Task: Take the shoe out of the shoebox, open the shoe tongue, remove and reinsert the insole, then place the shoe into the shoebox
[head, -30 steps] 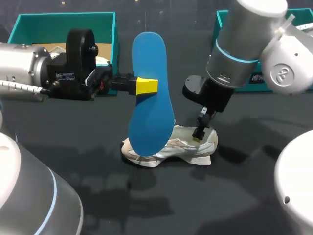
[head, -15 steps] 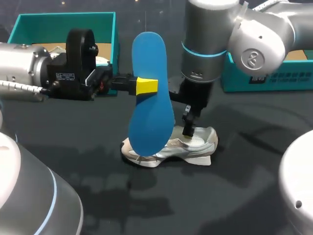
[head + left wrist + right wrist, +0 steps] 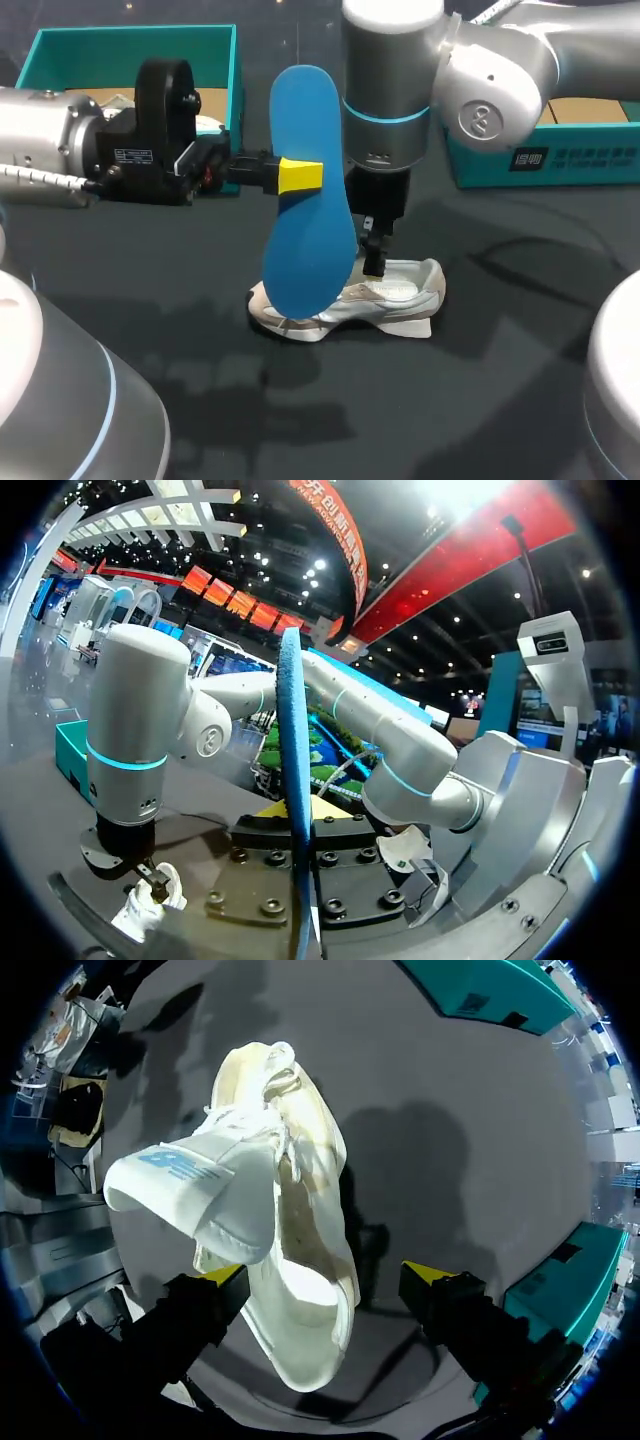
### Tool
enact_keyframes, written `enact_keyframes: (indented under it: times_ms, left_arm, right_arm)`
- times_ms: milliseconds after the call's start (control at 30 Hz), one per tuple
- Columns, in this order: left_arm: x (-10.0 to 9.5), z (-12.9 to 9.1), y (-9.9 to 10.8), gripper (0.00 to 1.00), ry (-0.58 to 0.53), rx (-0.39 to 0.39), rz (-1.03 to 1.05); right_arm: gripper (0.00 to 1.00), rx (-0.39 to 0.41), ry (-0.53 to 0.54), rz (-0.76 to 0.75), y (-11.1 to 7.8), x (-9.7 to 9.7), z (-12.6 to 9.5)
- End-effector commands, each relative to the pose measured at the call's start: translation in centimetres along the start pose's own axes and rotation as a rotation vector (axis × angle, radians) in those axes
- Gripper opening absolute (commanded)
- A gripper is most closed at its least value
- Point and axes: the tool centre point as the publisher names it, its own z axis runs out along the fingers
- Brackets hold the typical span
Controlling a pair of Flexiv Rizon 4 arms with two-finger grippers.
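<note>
- Head view: left gripper (image 3: 303,175) clamps the blue insole (image 3: 306,235) upright, just above the shoe (image 3: 400,292).
- Left wrist view: the insole sits edge-on above the shoe; clamp firmly.
- Right wrist view: right gripper (image 3: 328,1276), fingers spread, hangs over the shoe's opening; hold the tongue clear for reinsertion.

Head: high behind, facing down; L wrist level; R wrist close over shoe (image 3: 290,1210), shared w/ head.

Hanging insole (image 3: 306,180) near shoe (image 3: 402,296) toe; free room beside heel.
</note>
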Motion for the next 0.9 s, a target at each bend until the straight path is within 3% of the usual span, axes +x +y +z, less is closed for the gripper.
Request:
enact_keyframes:
  times_ms: [33, 200, 233, 267, 300, 433, 533, 700, 900]
  left_arm:
    - [-0.1, 0.2, 0.0, 0.0, 0.001, 0.001, 0.0]
    - [-0.1, 0.2, 0.0, 0.0, 0.001, 0.001, 0.0]
    - [-0.1, 0.2, 0.0, 0.0, 0.001, 0.001, 0.0]
    - [-0.1, 0.2, 0.0, 0.0, 0.001, 0.001, 0.0]
    - [-0.1, 0.2, 0.0, 0.0, 0.001, 0.001, 0.0]
    - [-0.1, 0.2, 0.0, 0.0, 0.001, 0.001, 0.0]
    - [-0.1, 0.2, 0.0, 0.0, 0.001, 0.001, 0.0]
    - [-0.1, 0.2, 0.0, 0.0, 0.001, 0.001, 0.0]
    - [-0.1, 0.2, 0.0, 0.0, 0.001, 0.001, 0.0]
  right_arm:
    - [1.0, -0.008, -0.003, -0.022, 0.3, -0.2, 1.4]
    - [1.0, -0.029, 0.004, -0.041, 0.2, -0.2, 2.5]
    - [0.96, -0.033, 0.007, -0.043, 0.2, -0.2, 2.7]
    - [0.84, -0.037, 0.01, -0.045, 0.1, -0.2, 2.9]
    - [0.8, -0.04, 0.013, -0.045, 0.1, -0.2, 3.0]
    - [0.79, -0.056, 0.026, -0.05, 0.0, -0.3, 3.7]
    - [0.65, -0.063, 0.035, -0.053, 0.0, -0.3, 4.1]
    - [0.64, -0.072, 0.048, -0.066, 0.2, -0.4, 4.6]
    - [0.47, -0.075, 0.062, -0.079, 0.5, -0.4, 5.0]
